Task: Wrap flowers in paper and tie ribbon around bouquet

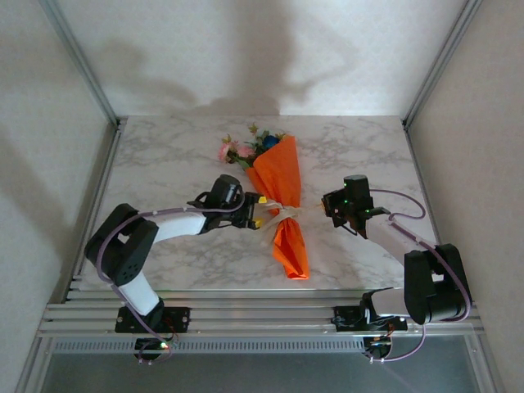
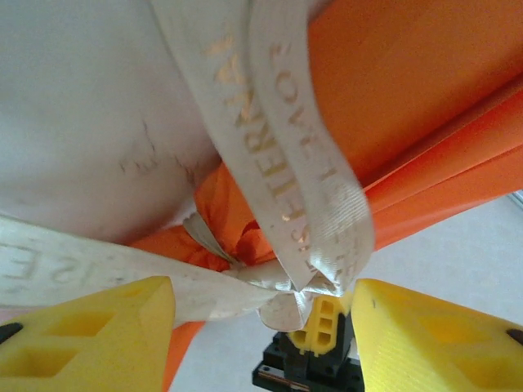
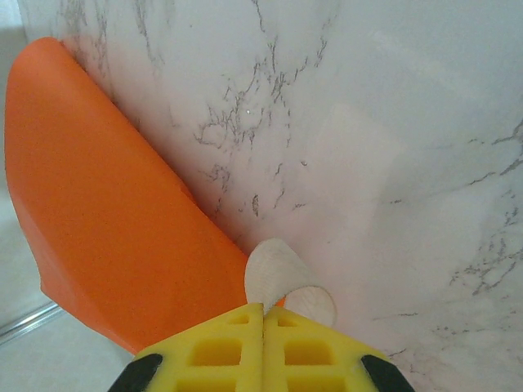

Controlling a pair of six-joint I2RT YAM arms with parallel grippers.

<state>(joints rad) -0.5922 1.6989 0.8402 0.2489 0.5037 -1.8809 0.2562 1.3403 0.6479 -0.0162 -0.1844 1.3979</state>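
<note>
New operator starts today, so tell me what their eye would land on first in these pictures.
The bright orange bouquet lies in the middle of the marble table, with the pink and blue flowers at its far end. A cream ribbon is cinched around its narrow waist, and the open left gripper sits at the knot. The right gripper is shut on a ribbon end to the bouquet's right.

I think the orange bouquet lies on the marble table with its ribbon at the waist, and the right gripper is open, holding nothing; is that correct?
Not quite: the right gripper is shut on an end of the ribbon, as the right wrist view shows. The rest holds: the bouquet lies on the marble table, ribbon at its waist.
</note>
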